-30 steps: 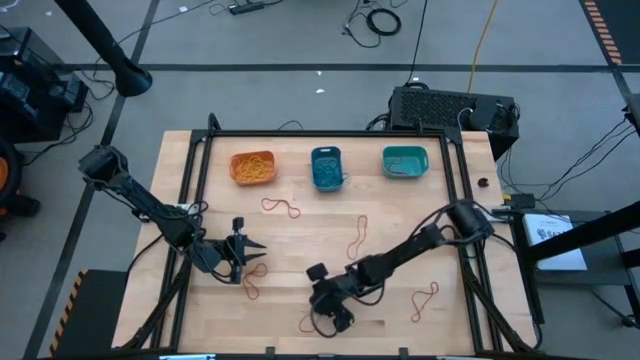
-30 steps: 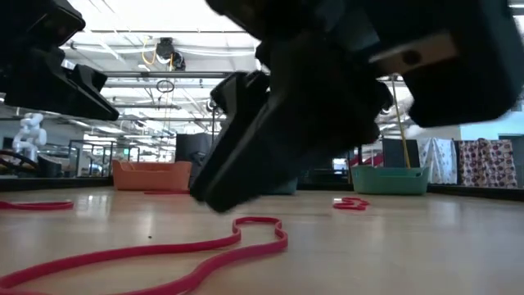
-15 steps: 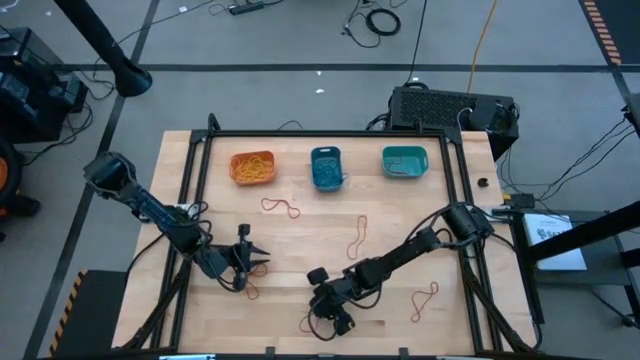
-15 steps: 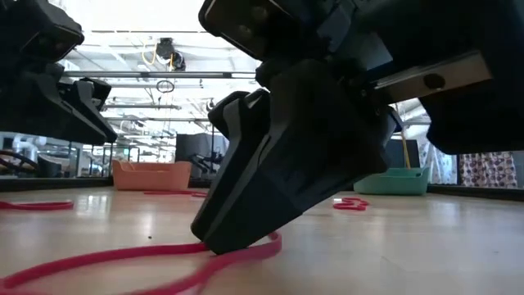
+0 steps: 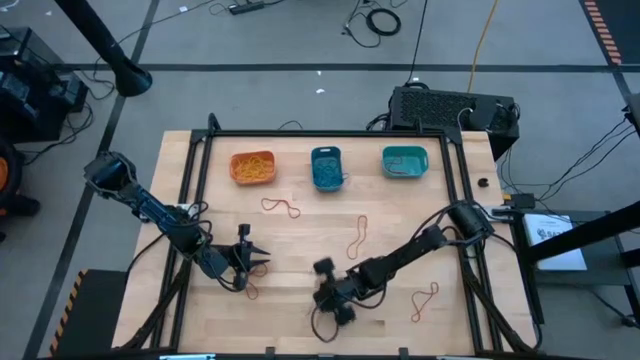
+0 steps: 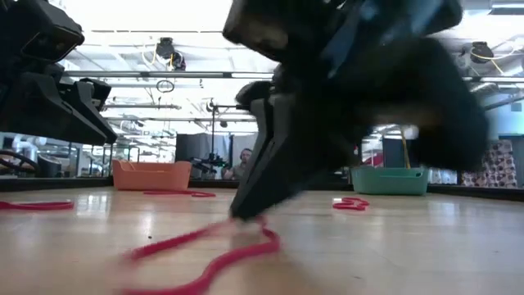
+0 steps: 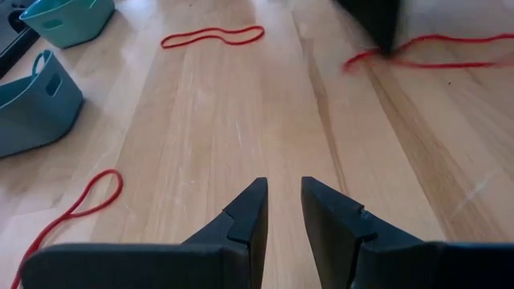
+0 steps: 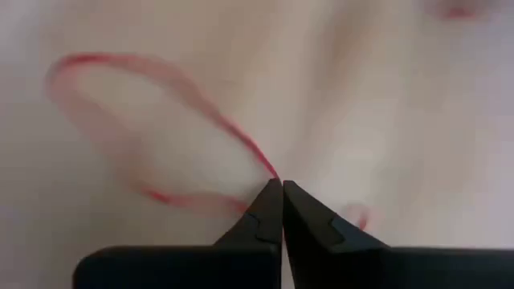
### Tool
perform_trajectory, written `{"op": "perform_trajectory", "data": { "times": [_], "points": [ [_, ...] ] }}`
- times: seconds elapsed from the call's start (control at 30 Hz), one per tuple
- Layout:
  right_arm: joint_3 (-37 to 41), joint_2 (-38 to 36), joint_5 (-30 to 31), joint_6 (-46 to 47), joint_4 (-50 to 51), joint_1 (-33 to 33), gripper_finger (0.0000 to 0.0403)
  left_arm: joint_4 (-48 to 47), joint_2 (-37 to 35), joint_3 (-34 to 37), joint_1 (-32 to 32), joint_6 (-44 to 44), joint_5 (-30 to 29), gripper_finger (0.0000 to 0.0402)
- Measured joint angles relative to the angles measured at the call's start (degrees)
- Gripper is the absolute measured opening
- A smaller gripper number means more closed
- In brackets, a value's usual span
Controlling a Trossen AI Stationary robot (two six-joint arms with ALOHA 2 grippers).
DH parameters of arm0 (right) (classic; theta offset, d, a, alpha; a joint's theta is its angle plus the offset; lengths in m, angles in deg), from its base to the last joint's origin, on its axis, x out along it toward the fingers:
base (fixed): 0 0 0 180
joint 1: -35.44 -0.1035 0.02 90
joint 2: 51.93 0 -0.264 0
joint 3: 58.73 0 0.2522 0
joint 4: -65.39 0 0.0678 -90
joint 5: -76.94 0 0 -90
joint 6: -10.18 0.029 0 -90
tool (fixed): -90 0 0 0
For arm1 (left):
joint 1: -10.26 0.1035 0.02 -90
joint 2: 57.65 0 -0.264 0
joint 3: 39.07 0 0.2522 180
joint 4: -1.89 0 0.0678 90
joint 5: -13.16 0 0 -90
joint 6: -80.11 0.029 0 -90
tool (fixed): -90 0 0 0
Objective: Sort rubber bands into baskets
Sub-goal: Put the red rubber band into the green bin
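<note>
Three baskets stand in a row at the table's far side: orange, blue and teal. Red rubber bands lie loose on the wood, one before the orange basket, one mid-table and one near right. Near the front edge my right gripper is shut on another red band. My left gripper hovers low at the near left, fingers apart with nothing between them, next to a further red band. My right gripper pinches a strand of the red band between its two fingertips, only at their free ends. The fingers slant down onto it from the table's right and far side. The band's loop lies slack on the wood beyond the tips.
Black cables run along both arms, and one loops near the right gripper. A black frame rail borders the table. Bare wood lies between the two grippers.
My right gripper has tipped down onto the red band at the near edge and shut on it. The band's end at the fingertips has shifted and shows blurred, while the rest stays on the wood.
</note>
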Motion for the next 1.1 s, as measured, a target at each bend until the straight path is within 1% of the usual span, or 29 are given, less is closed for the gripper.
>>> {"op": "perform_trajectory", "data": {
  "times": [0.1, 0.17, 0.33, 0.4, 0.5, 0.67, 0.83, 1.0, 1.1],
  "points": [
    [-0.1, -3.3, 9.3, -1.8, 1.6, 0.8, 0.0001, -0.1, 0.0, 0.0, 0.0, 0.0, 0.0, 0.0086],
    [-0.1, -6.4, 14.3, -2.0, 6.1, 0.9, 0.0001, -0.2, 0.0, 0.0, 0.0, 0.0, 0.0, 0.0086],
    [0.6, -12.4, 23.3, 0.8, 18.8, 3.6, 0.0000, -0.4, 0.0, 0.0, 0.0, 0.0, -0.1, 0.0086],
    [1.9, -15.5, 26.2, 2.3, 22.1, 5.2, 0.0000, -0.4, 0.0, 0.0, 0.0, 0.0, -0.1, 0.0086],
    [5.7, -20.3, 26.9, 4.9, 26.0, 8.1, 0.0000, -0.4, 0.0, 0.0, 0.1, -0.1, -0.1, 0.0086],
    [16.5, -30.0, 27.9, 6.0, 24.5, 15.6, 0.0000, -0.4, 0.0, 0.0, 0.4, -0.1, -0.1, 0.0086],
    [25.8, -40.2, 33.8, 10.0, 24.5, 25.5, 0.0000, -0.4, 0.0, 0.0, 0.9, -0.1, -0.1, 0.0086],
    [29.9, -49.8, 37.8, 11.8, 24.4, 33.8, 0.0000, -0.4, 0.0, 0.0, 1.3, -0.1, -0.1, 0.0086],
    [30.4, -54.1, 39.2, 11.5, 24.3, 37.4, 0.0000, -0.4, 0.0, 0.0, 1.5, -0.2, 0.0, 0.0086]
  ]
}}
